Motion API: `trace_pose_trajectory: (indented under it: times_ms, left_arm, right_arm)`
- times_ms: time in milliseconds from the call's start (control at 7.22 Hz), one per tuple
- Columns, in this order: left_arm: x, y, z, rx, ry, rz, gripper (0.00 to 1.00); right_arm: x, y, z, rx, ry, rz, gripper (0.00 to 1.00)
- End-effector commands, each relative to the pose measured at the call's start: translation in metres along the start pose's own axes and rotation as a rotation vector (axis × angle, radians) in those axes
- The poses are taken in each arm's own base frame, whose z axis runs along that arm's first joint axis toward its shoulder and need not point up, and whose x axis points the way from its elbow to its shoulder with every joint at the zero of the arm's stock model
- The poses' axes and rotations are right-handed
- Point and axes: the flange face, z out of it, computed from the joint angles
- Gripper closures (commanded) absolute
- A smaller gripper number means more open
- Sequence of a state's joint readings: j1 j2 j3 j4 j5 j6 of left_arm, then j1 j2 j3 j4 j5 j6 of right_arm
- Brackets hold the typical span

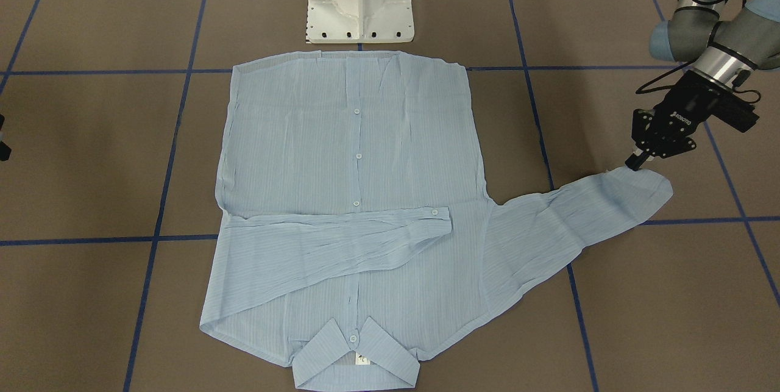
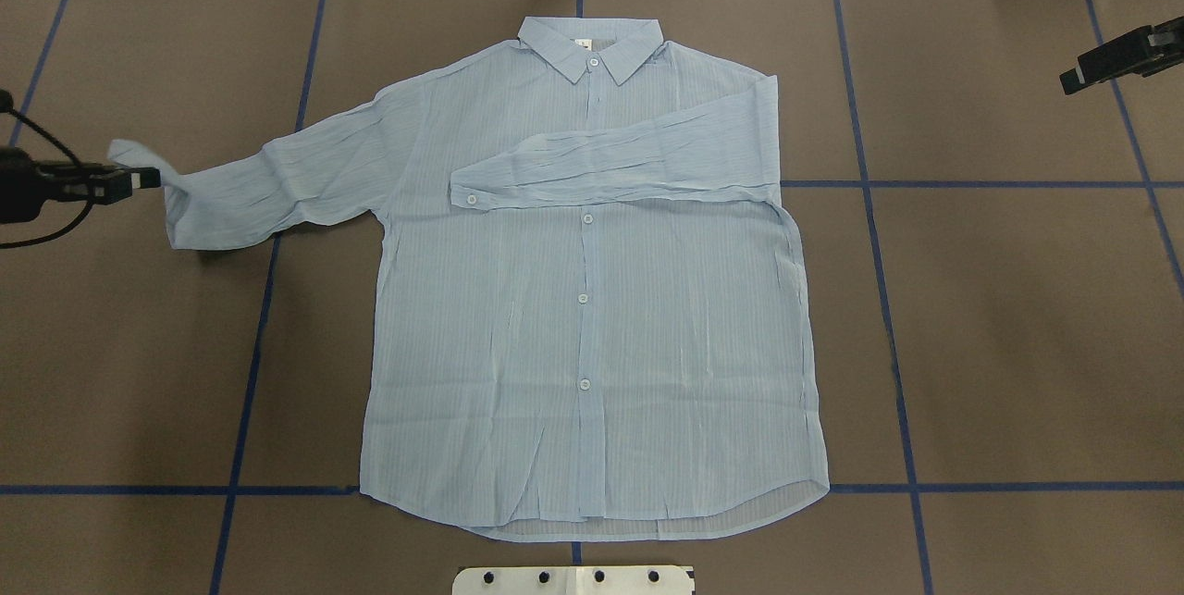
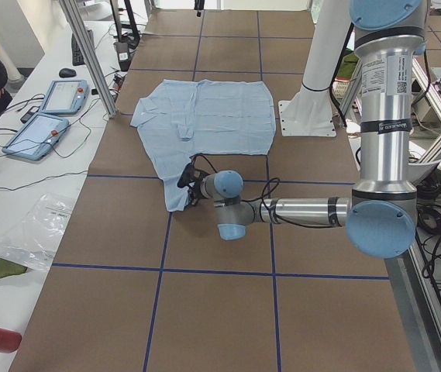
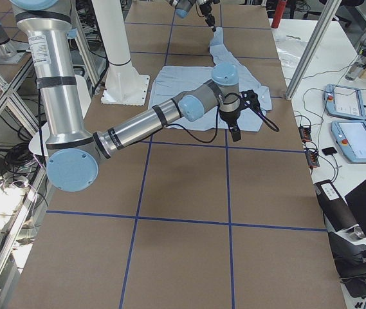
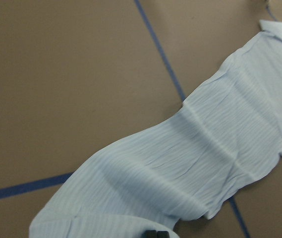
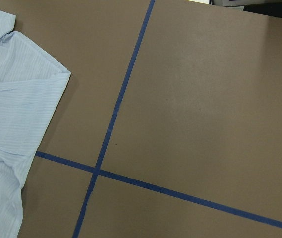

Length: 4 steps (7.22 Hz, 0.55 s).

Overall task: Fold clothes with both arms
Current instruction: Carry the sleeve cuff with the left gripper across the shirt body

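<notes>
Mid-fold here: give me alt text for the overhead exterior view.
A pale-blue shirt lies flat and buttoned on the brown table, one sleeve folded across its chest. The other sleeve stretches out to the left gripper, jaws closed on its lifted cuff; the right gripper is clear of the cloth.

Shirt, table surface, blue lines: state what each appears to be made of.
Shirt: thin woven cloth, perhaps cotton or a blend; matte, finely striped, creased, slightly sheer where layers overlap. Table surface: brown matte sheet, possibly paper or board; flat, only a dull sheen. Blue lines: likely adhesive tape; narrow straight strips crossing on top.
</notes>
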<state>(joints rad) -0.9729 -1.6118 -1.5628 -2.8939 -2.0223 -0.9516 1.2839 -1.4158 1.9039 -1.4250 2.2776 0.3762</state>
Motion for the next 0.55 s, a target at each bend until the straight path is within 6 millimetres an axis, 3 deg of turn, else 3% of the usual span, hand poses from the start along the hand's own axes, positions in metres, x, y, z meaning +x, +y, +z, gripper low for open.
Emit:
trace_pose_trajectory:
  times_ms: [0,138,277,415]
  left_arm:
    - [0.118,-0.103,0.050,-0.007,0.037,-0.118,1.00]
    - [0.186,-0.128,0.082,-0.040,0.066,-0.173,1.00]
    - [0.250,-0.132,0.109,-0.087,0.086,-0.203,1.00]
    - [0.306,-0.148,0.120,-0.081,0.090,-0.250,1.00]
  right_arm:
    - [0.000,-0.001,0.000,0.001,0.001,0.003,0.00]
    - [0.000,0.000,0.000,0.000,0.001,0.008,0.00]
    - [0.000,0.000,0.000,0.000,0.001,0.009,0.00]
    - [0.000,-0.001,0.000,0.000,0.001,0.009,0.00]
